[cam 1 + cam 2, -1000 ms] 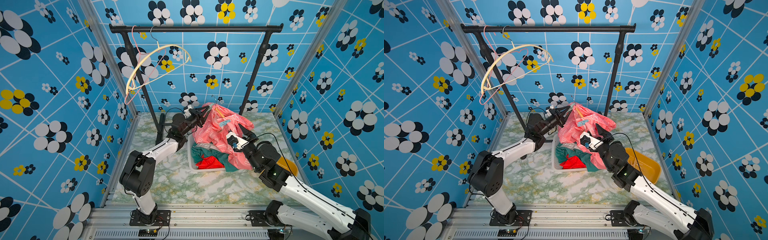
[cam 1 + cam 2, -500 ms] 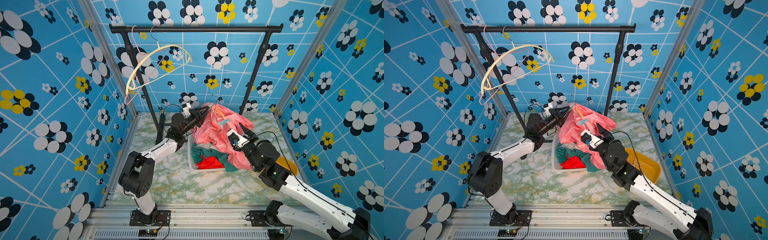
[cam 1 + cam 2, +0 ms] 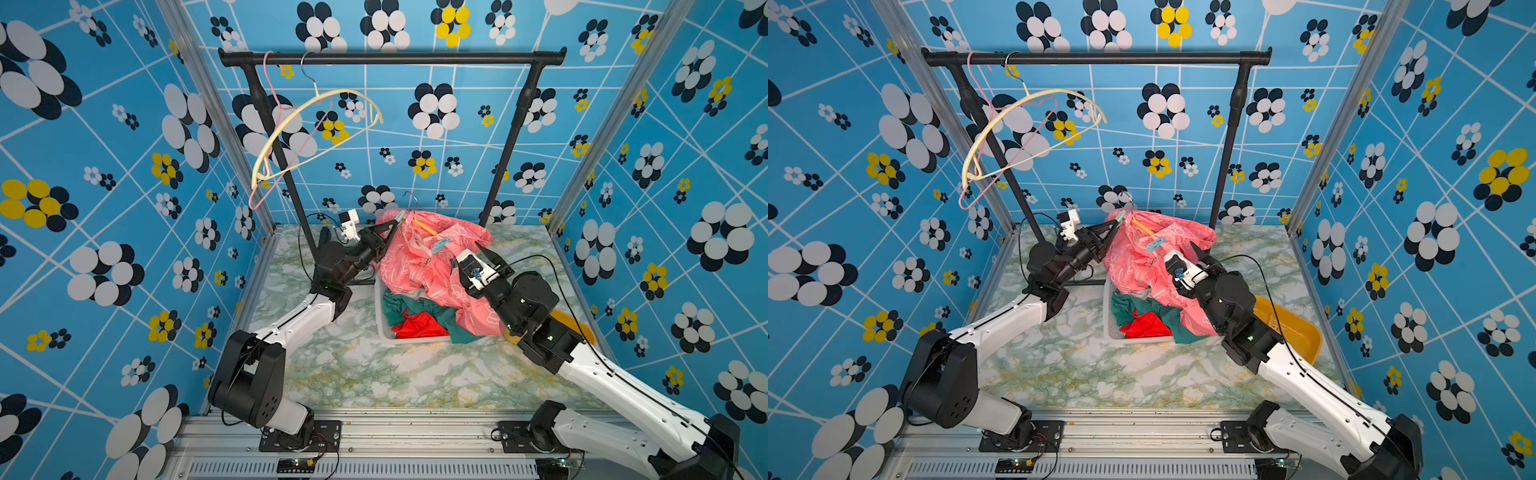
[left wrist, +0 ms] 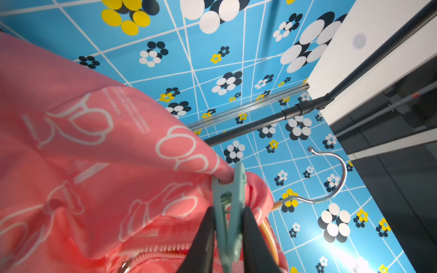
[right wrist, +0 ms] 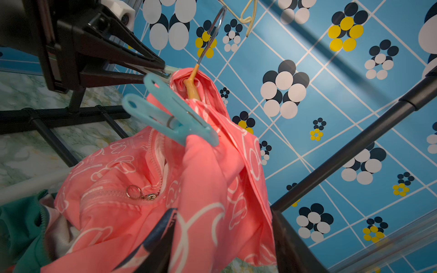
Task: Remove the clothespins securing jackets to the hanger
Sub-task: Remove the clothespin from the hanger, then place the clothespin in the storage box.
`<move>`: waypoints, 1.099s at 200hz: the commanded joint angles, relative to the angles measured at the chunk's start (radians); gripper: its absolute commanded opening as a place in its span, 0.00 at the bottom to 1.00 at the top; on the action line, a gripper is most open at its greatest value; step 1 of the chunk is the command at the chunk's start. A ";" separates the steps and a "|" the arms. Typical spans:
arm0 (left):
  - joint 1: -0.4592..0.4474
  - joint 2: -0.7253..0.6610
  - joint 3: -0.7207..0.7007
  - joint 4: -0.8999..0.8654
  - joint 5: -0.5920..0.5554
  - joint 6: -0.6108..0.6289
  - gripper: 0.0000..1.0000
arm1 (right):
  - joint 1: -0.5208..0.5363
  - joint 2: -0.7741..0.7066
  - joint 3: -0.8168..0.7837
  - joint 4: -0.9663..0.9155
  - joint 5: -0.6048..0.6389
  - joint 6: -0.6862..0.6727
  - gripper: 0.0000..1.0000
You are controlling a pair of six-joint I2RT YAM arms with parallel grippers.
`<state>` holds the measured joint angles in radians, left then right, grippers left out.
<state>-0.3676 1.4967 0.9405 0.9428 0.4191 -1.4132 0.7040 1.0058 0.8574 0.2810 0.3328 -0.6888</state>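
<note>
Left gripper [image 4: 228, 210], low centre of the left wrist view, pinches shut on a pale teal plastic clothespin [image 4: 233, 189] biting a white-printed pink zip jacket [image 4: 94, 165]. Pulling before the clip's mouth spreads could drag the fabric.

We see the pink jacket [image 5: 205, 189] as thin, smooth cloth with a faint sheen; the teal clothespin [image 4: 238, 189] is smooth plastic, the hanger hook [image 4: 346, 177] polished metal, and the table [image 3: 374, 374] seems a marble-print laminate, slightly glossy.

site: lab test cell | cues: printed backdrop walls [image 3: 124, 216], aluminium frame [image 3: 415, 428]
</note>
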 commanded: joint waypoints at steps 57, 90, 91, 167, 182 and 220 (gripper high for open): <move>0.052 0.131 -0.040 0.453 0.046 -0.240 0.00 | -0.137 0.016 0.060 0.105 0.211 0.203 0.00; 0.045 0.191 0.033 0.442 0.099 -0.273 0.00 | -0.141 0.015 0.093 0.083 0.167 0.202 0.00; 0.044 0.192 0.035 0.439 0.102 -0.274 0.00 | -0.141 0.015 0.096 0.080 0.166 0.202 0.00; -0.124 -0.080 0.230 -0.404 0.110 0.506 0.00 | -0.244 0.139 0.351 -0.205 0.012 0.348 0.00; -0.180 -0.122 0.239 -0.518 0.056 0.657 0.00 | -0.251 0.164 0.399 -0.266 -0.032 0.368 0.00; -0.361 -0.056 0.226 -0.508 0.183 0.897 0.00 | -0.256 0.233 0.488 -0.342 -0.084 0.401 0.00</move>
<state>-0.6418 1.3663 1.1923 0.5346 0.5274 -0.7872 0.4534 1.2240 1.2671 -0.0708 0.3088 -0.3428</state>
